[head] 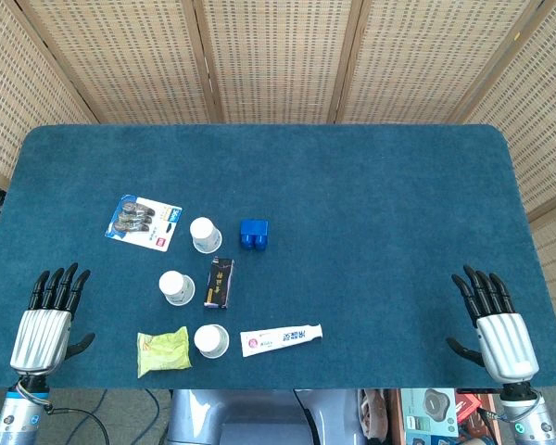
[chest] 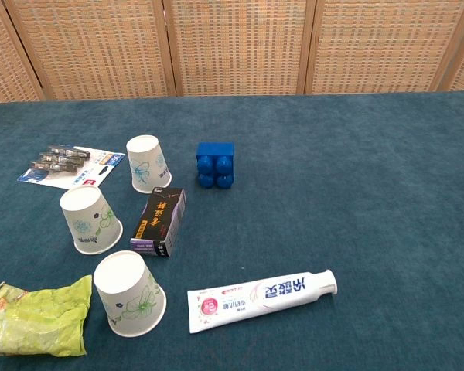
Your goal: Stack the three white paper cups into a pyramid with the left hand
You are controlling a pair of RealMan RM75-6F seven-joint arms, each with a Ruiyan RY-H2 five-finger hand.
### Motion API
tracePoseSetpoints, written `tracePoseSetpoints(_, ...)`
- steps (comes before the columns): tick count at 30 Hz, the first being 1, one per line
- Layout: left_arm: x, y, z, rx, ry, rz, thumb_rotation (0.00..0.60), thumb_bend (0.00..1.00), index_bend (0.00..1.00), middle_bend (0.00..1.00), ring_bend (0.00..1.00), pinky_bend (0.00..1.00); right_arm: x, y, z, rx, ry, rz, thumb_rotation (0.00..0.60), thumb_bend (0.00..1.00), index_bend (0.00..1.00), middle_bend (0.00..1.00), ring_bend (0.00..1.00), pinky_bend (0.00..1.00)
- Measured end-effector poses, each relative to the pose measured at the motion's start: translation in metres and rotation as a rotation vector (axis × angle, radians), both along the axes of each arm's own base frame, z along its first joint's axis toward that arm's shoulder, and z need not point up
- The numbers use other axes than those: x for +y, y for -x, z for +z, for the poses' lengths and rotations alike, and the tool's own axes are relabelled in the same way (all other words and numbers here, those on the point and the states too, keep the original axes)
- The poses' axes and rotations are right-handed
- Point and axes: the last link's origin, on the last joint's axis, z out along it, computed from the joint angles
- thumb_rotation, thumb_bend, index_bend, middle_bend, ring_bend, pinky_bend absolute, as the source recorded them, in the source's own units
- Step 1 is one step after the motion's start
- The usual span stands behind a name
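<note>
We saw three white paper cups standing upside down and apart on the blue table (head: 371,204), none stacked yet. The far cup (chest: 147,163) stood beside a card of metal clips (chest: 71,165); the middle cup (chest: 89,219) sat just left of a small black box (chest: 159,222); the near cup (chest: 128,294) stood between a green packet (chest: 37,318) and a toothpaste tube (chest: 263,300). Each cup carried a pale blue-green flower print.

The black box bore gold characters that we could not read. The toothpaste tube, white with a red patch at its flat end, showed blue Chinese lettering, also beyond our reading. The clip card had a blue strip with print too small to make out. A blue toy brick (chest: 215,165) with round studs lay right of the far cup.

Our left hand (head: 48,320) hovered above the near left edge, holding nothing, fingers stretched out and slightly apart, well away from the cups. Our right hand (head: 494,324) hovered the same way above the near right edge, fingers extended and empty. Only the head view showed either hand.
</note>
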Motion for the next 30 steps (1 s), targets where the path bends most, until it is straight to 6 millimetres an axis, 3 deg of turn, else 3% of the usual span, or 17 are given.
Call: tracePoseSetpoints(30,0.0006,-0.0051,0.0002,-0.002,0.024,-0.032,0.6,0.15,0.0,0.0,0.0,0.0,-0.001,0.003,0.0024,-0.006,-0.004,-0.033,0.6,0.0,0.0,0.0,0.0,0.0)
